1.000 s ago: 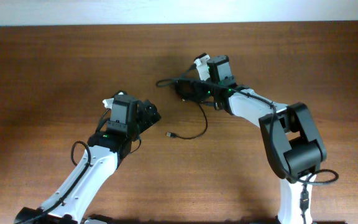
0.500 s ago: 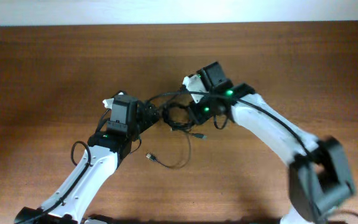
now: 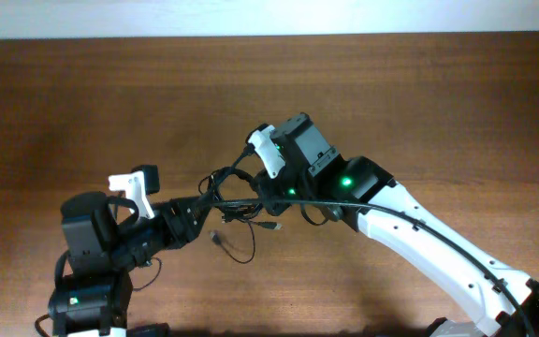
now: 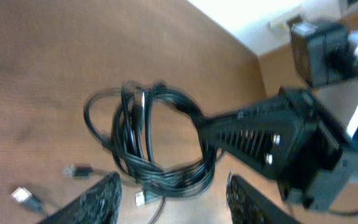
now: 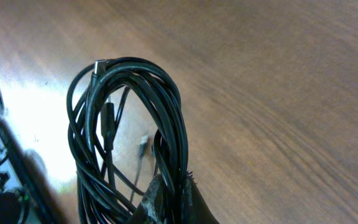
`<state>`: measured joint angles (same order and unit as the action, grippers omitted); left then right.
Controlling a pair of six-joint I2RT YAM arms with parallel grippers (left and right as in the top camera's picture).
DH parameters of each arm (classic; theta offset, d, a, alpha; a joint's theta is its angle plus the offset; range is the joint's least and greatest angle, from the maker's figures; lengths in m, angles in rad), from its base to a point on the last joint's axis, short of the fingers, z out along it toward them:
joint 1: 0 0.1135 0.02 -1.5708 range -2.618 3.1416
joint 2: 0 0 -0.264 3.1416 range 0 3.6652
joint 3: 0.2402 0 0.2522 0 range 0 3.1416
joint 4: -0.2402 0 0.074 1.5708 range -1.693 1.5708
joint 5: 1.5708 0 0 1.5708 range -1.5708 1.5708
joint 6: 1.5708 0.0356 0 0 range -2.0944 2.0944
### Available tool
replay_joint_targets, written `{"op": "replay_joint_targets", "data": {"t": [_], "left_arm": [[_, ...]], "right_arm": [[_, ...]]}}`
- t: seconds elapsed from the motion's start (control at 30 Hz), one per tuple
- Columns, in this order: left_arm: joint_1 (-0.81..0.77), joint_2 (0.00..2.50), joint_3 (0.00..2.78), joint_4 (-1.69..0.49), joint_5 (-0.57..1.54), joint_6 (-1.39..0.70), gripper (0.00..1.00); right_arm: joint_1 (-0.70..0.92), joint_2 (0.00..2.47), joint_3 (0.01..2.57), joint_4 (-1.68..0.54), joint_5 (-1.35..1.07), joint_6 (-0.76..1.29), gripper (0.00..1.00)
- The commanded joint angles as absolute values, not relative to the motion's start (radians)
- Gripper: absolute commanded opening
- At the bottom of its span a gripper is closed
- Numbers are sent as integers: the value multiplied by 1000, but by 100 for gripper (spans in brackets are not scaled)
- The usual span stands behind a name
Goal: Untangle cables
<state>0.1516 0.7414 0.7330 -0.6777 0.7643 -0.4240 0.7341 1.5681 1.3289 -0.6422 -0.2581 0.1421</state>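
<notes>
Closest to us, our left gripper has its jaws apart. The bottom of the cables dips just between them without getting pinched. The cables are one coiled bundle that looks lifted off the table near its middle, with a couple of plug ends trailing loose. Past that, our right gripper is clamped on the bundle's far side and carries it. So honestly we're early on: the bundle's picked up and held out, but no cord is separated yet. We'd guess the left needs to bite one strand, pull it free, then repeat.
</notes>
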Motion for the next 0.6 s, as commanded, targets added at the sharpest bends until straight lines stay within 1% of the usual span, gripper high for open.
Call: {"op": "replay_joint_targets", "data": {"t": [0.0,0.03,0.07,0.1,0.17,0.2,0.23,0.27,0.3,0.43,0.47,0.5,0.53,0.57], "left_arm": [[145,793,733,-728,824,-470,37],[129,817,733,-727,824,-472,29],[102,850,733,-722,823,-497,30],[78,882,733,-709,822,-513,33],[30,962,733,-681,786,-549,33],[7,1013,733,-679,727,-583,36],[-7,1077,733,-642,691,-591,42],[-8,1122,733,-601,691,-591,45],[-8,1156,733,-566,691,-591,54],[-8,1280,733,-476,691,-591,73],[-9,1308,733,-455,691,-591,25],[-9,1318,733,-437,691,-591,0],[-8,1322,733,-418,690,-591,0],[-8,1322,733,-393,669,-591,0]], "right_arm": [[736,1539,1328,-623,-255,178,4],[736,1539,1328,-619,-267,178,4],[736,1539,1328,-618,-287,177,4],[736,1539,1328,-616,-313,174,4],[736,1539,1328,-612,-360,173,4],[736,1539,1328,-613,-376,173,4],[736,1539,1328,-613,-421,157,4],[736,1539,1328,-614,-460,142,4],[736,1539,1328,-620,-485,135,4],[736,1504,1328,-638,-532,128,4],[736,1485,1328,-640,-543,127,4],[736,1474,1328,-646,-543,128,4],[735,1463,1328,-650,-565,127,4],[733,1451,1328,-651,-663,67,4]]}}
